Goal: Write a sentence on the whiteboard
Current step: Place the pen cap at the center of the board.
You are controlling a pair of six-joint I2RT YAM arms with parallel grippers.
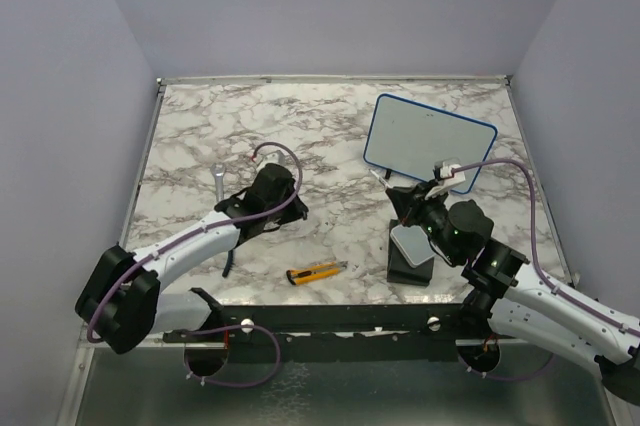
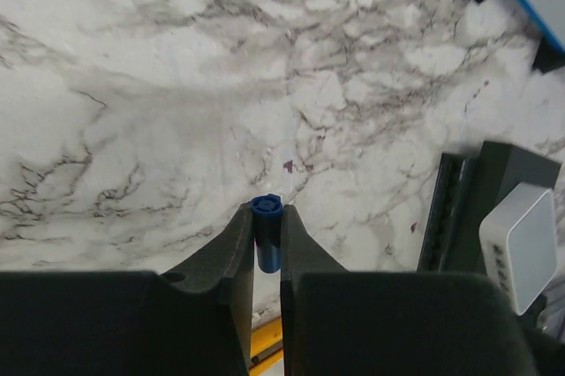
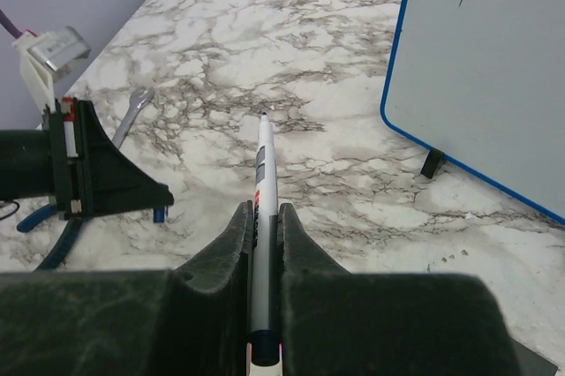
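The whiteboard (image 1: 430,141), white with a thin blue frame and small black feet, stands tilted at the back right. Its face shows no blue words, so the sentence is not in view. The board also shows at the right of the right wrist view (image 3: 485,67) and in a corner of the left wrist view (image 2: 521,5). My right gripper (image 1: 408,202) is shut on a white marker (image 3: 263,164), whose tip points at the table left of the board. My left gripper (image 1: 288,208) is shut on the marker's blue cap (image 2: 266,221), low over the table's middle.
A pale grey box (image 1: 412,246) sits on a black stand just near of the board. A yellow utility knife (image 1: 317,272) lies near the front edge. A wrench (image 1: 218,181) lies left of the left gripper. Purple walls close in the table.
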